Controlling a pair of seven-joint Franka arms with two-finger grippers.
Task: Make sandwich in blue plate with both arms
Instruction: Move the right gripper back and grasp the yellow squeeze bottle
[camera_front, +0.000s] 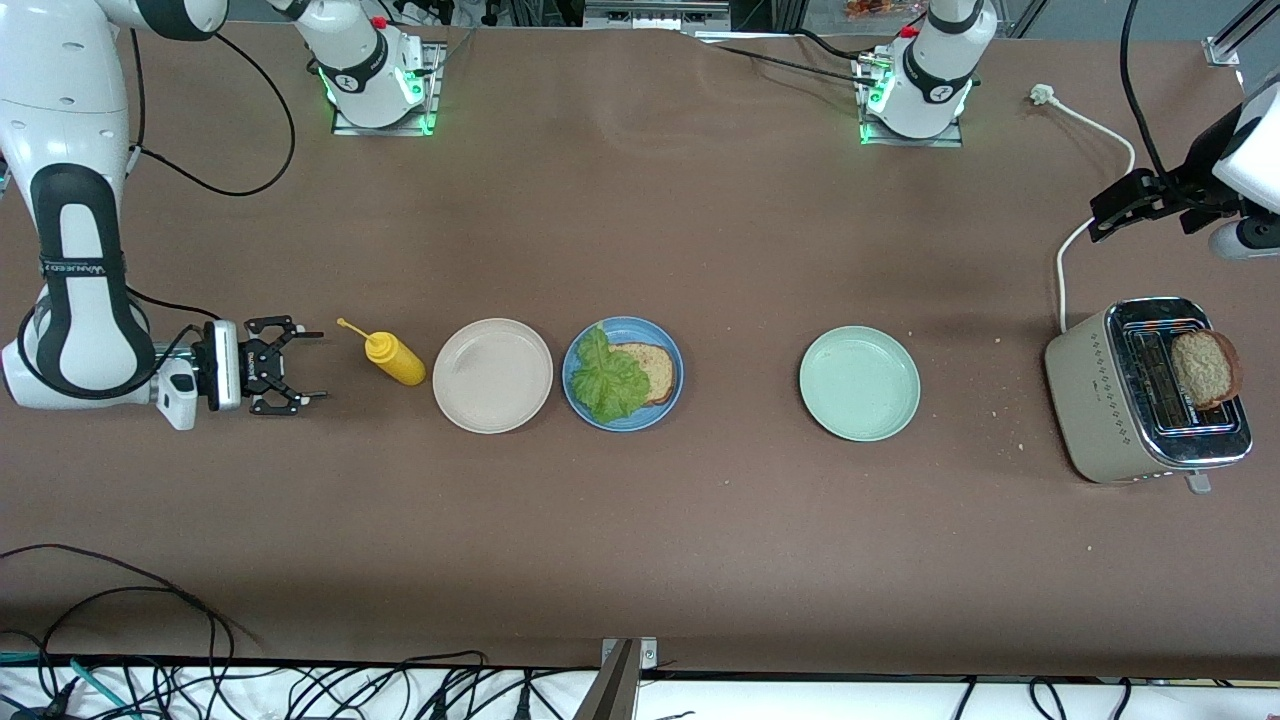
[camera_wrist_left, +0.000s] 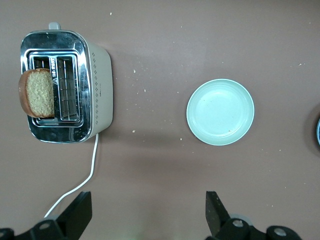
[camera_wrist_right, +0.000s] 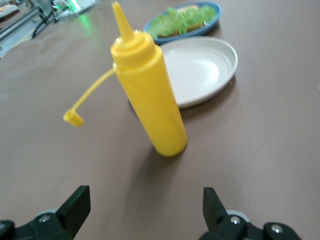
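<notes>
The sandwich (camera_front: 628, 375) is half built: one slice of brown bread lies flat in the blue plate (camera_front: 673, 352) with a ruffled lettuce leaf (camera_front: 606, 382) draped over the part of it toward the right arm's end of the bench (camera_front: 640, 220), and no top slice is on it yet. The second slice (camera_front: 1205, 368) stands on edge in a slot of the toaster (camera_front: 1110, 395) at the left arm's end, leaning a little over the toaster's rim, its long axis running up out of the slot and its broad faces turned along the bench's length. By my reading the step in hand is the sauce. The right tool (camera_front: 302, 366) sits low and tilted, fingers spread and empty, pointing straight at the yellow squeeze bottle (camera_front: 395, 360), which stands upright just ahead of it with its nozzle up and its cap hanging off on a tether. The next move calls for that tool to advance until the bottle's body sits between the fingers, then close on it. Past the bottle in the same line lie the beige plate (camera_front: 492, 375) and then the blue plate. The left tool (camera_wrist_left: 148, 212) hangs high above bare bench, spread and empty, with the toaster and the pale green plate (camera_front: 859, 383) both below and ahead of it, so it seems placed to fetch the toast afterward.
</notes>
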